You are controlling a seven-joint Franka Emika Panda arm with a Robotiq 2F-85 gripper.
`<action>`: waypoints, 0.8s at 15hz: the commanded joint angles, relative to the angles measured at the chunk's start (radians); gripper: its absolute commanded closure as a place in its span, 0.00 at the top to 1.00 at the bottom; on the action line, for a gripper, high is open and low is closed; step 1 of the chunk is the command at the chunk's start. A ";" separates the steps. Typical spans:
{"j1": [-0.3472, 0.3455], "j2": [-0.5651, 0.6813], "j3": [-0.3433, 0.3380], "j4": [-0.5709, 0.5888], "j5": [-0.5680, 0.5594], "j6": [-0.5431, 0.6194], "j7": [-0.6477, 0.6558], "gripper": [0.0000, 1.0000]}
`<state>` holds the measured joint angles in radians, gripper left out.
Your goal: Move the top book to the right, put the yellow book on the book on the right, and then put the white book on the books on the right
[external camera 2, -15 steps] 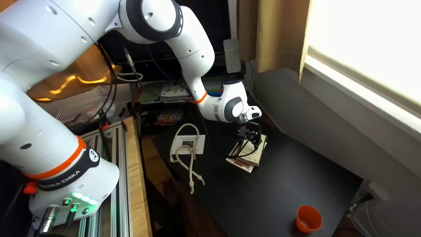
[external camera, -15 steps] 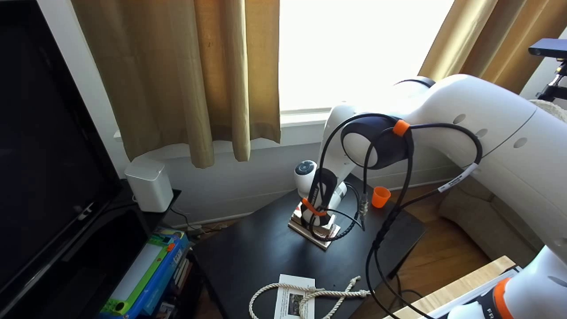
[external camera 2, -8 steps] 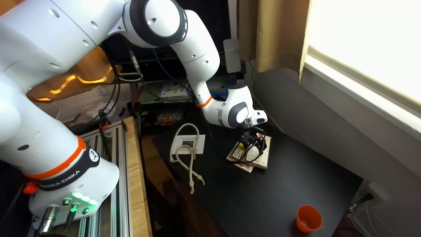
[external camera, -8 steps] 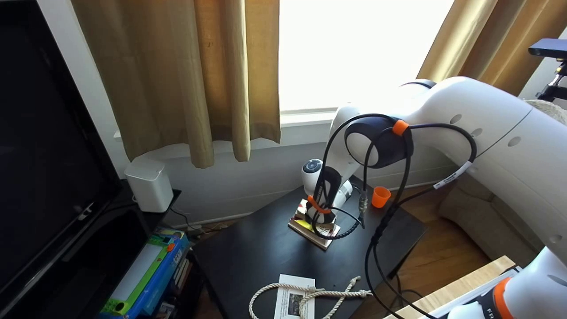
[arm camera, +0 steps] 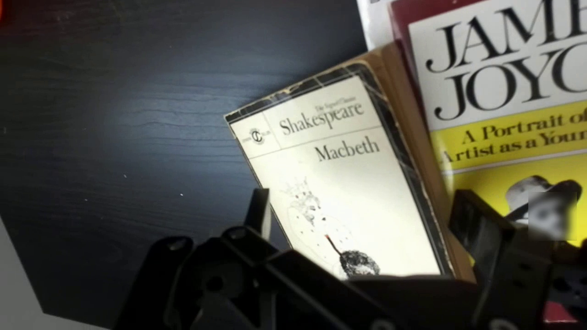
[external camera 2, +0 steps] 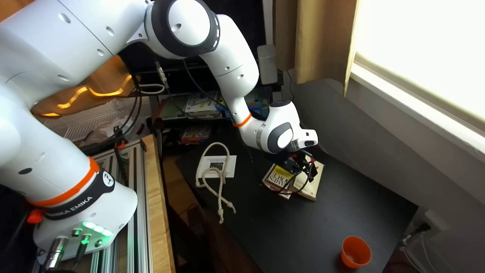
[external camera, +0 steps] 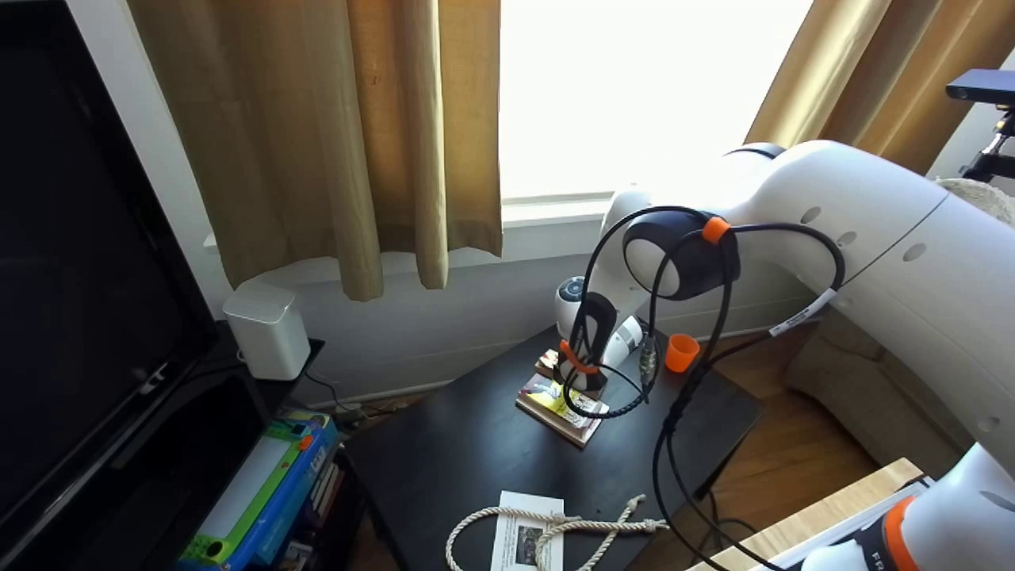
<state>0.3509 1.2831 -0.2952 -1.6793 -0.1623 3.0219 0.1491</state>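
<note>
The job looks to be at its first step: getting the top book (arm camera: pixel 339 176) away from the yellow book (external camera 2: pixel 279 178). The top book is just beside the yellow book, on the side near the wall (external camera 2: pixel 379 140). I can't tell if the two touch, or if one rests a bit on the other. Under the yellow book a pale edge sticks out; I think that is the white book (arm camera: pixel 376 20).

The pincer (arm camera: pixel 361 201) is spread wide. Its two fingers (arm camera: pixel 479 224) stand on either side of the top book and don't look squeezed on it. One is on the yellow book's side, so I guess it works as a pusher.

Next, I think, comes a push toward the wall, so the top book lies flat and well clear of the yellow book. Then the pincer should go up, come over the yellow book and pinch it, without dragging the white book along.

On the table (external camera 2: pixel 333 212), the orange cup (external camera 2: pixel 356 252) is well apart from the yellow book. A rope (external camera: pixel 612 526) lies over some paper (external camera: pixel 526 547), on the yellow book's side away from the wall.
</note>
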 commanded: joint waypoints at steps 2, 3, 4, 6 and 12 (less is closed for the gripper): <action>-0.034 0.059 0.009 0.052 0.050 0.048 0.009 1.00; -0.043 0.069 0.011 0.061 0.058 0.049 0.008 1.00; -0.053 0.076 0.015 0.068 0.065 0.050 0.007 1.00; -0.080 0.084 0.029 0.077 0.080 0.055 0.006 1.00; -0.133 0.103 0.024 0.097 0.115 0.072 0.010 1.00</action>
<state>0.2452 1.3600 -0.2760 -1.6052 -0.0761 3.0606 0.1542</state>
